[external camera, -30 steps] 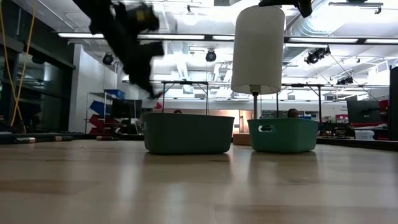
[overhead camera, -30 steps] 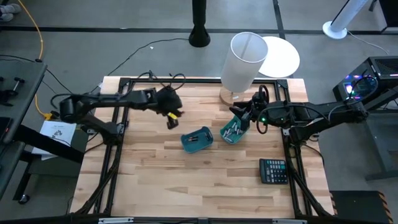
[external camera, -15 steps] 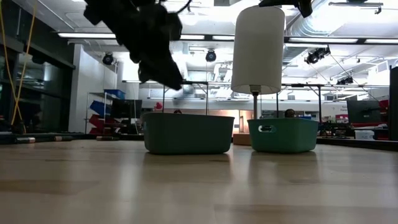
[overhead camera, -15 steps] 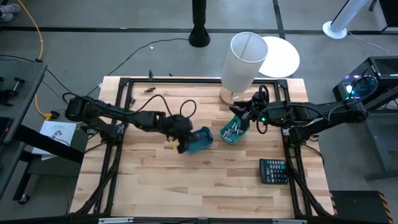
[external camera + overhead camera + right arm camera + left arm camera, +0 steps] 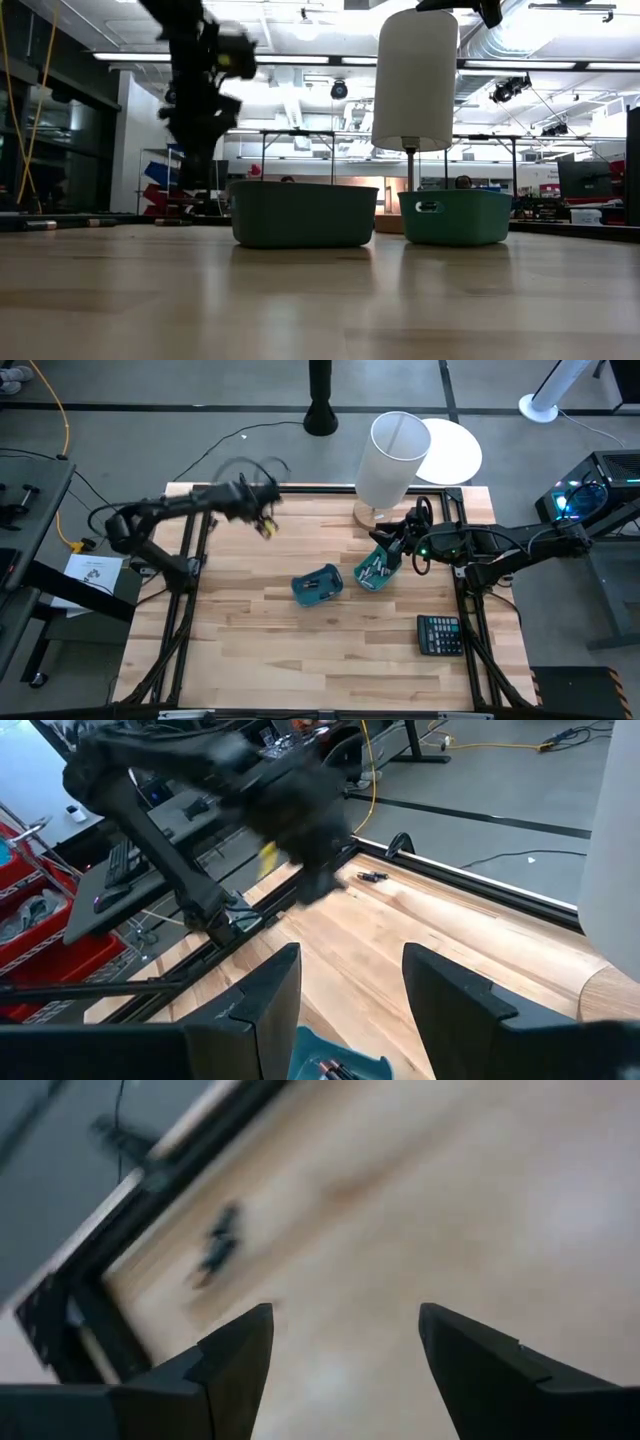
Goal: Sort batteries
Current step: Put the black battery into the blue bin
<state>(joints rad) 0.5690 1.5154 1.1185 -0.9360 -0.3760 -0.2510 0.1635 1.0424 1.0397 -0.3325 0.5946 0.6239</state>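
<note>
Two small teal bins stand mid-table: the left bin (image 5: 317, 585) with something dark inside, and the right bin (image 5: 378, 568) holding several silvery batteries. A few dark loose batteries (image 5: 215, 1248) lie on the wood by the table's far left edge, also seen as batteries (image 5: 372, 876) in the right wrist view. My left gripper (image 5: 345, 1330) hangs open above the bare table near them, at far left (image 5: 266, 530), with nothing between its fingers. My right gripper (image 5: 350, 970) stands open above the right bin's far side (image 5: 384, 546).
A tall white cylinder on a round wooden base (image 5: 393, 460) stands at the far edge behind the right bin. A black calculator (image 5: 438, 633) lies at the near right. Black frame rails (image 5: 190, 560) run along the table's sides. Bare wood lies between bins and near edge.
My left gripper swung from the far left down to the left teal bin, then back up and away toward the table's far left corner, turning as it went; its picture is blurred with speed. My right gripper and both bins have kept still.
</note>
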